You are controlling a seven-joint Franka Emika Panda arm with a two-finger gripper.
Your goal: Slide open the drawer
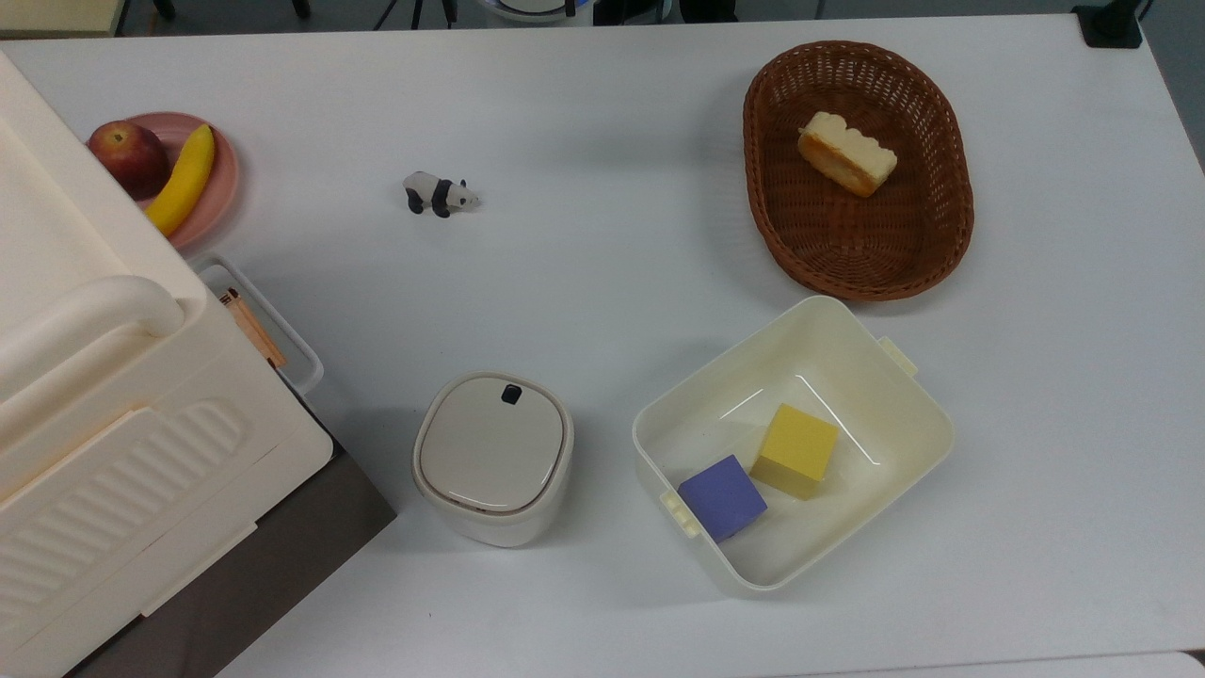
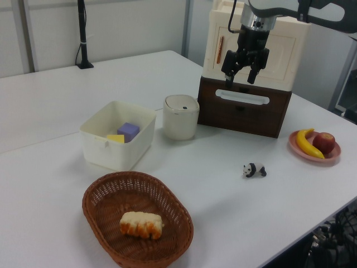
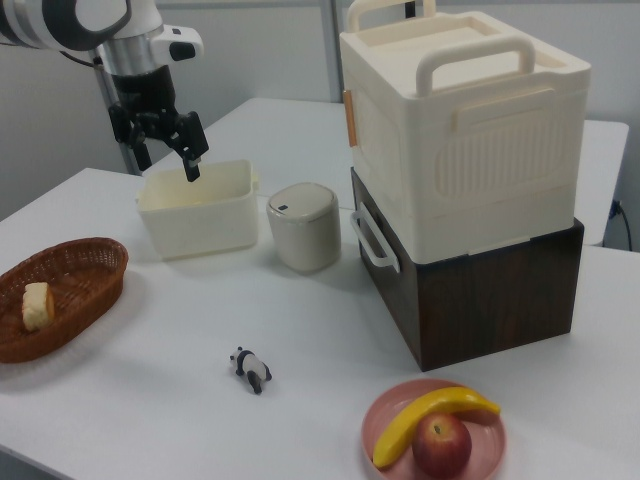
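Dark brown wooden drawer [image 2: 244,108] sits shut beneath a cream ribbed box [image 3: 460,140] as the arm's jaws [image 2: 241,68], spread and empty, hover high over the table, well away from its white loop handle [image 2: 242,97]; a straight, level pull looks best.

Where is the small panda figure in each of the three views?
Top view: the panda figure stands upper left of centre, right of the pink plate.
Left view: lower right of centre, left of that plate.
Right view: bottom centre, left of the plate.
Shared landmark: the pink plate.
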